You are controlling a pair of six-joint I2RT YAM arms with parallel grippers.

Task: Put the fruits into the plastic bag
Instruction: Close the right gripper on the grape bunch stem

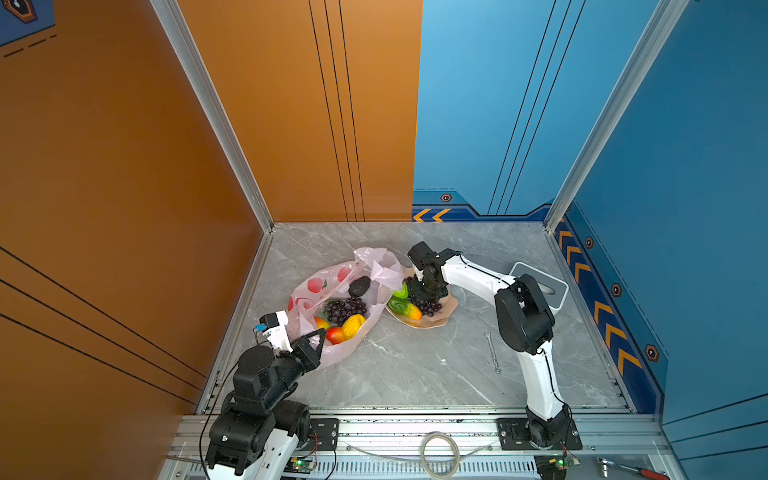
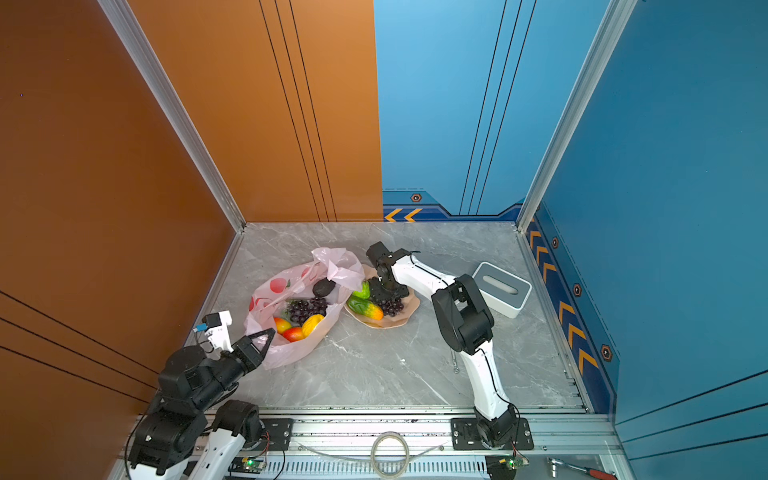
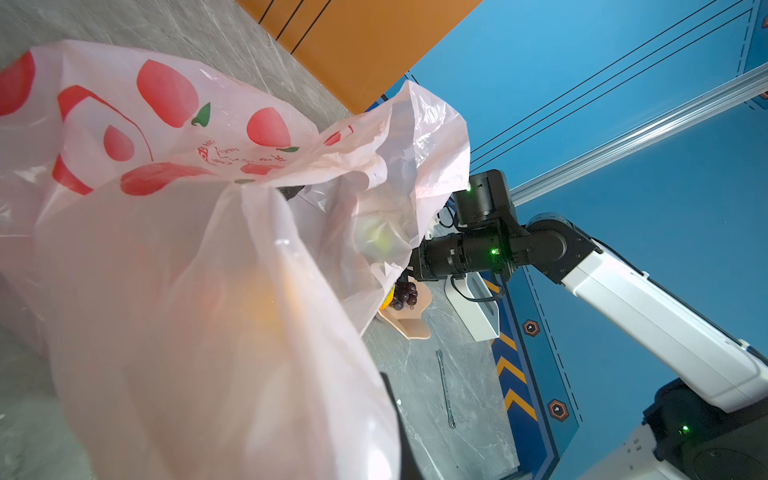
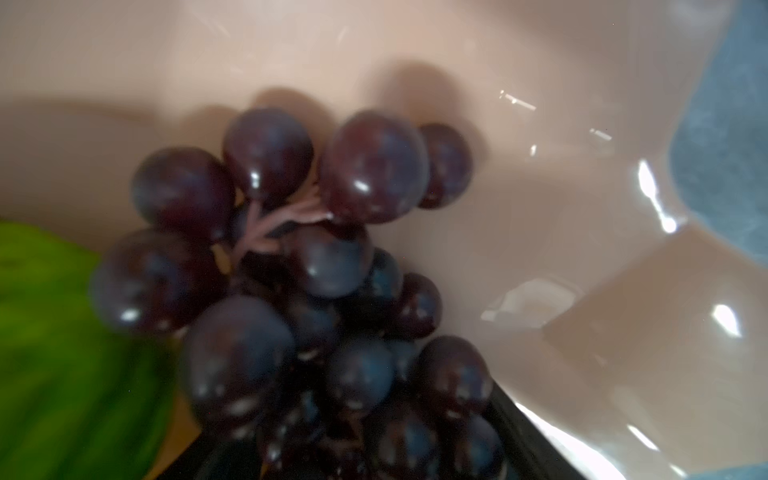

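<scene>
Now the left gripper (image 1: 319, 333) is clamped on the near edge of the bag (image 1: 316, 286), fruits (image 1: 353, 325) inside, while the right gripper (image 1: 424, 296) reaches onto grapes (image 1: 431, 308) in the bowl (image 1: 448, 309) just right, grip unclear.

**My cell: orange and blue walls, grey marble**

In both top views my cell's orange wall (image 1: 124, 166) fills the left of the frame and the blue wall (image 1: 478, 104) the right, with aluminium posts (image 1: 208, 104) running down to the far corners. The grey marble floor (image 1: 415, 365) lies lower centre under even light. Orange chevrons (image 1: 602, 311) edge its right side. My white box (image 2: 500, 289) stands near that edge. My wrench (image 1: 492, 351) lies flat, closer to the front rail (image 1: 415, 432).
</scene>
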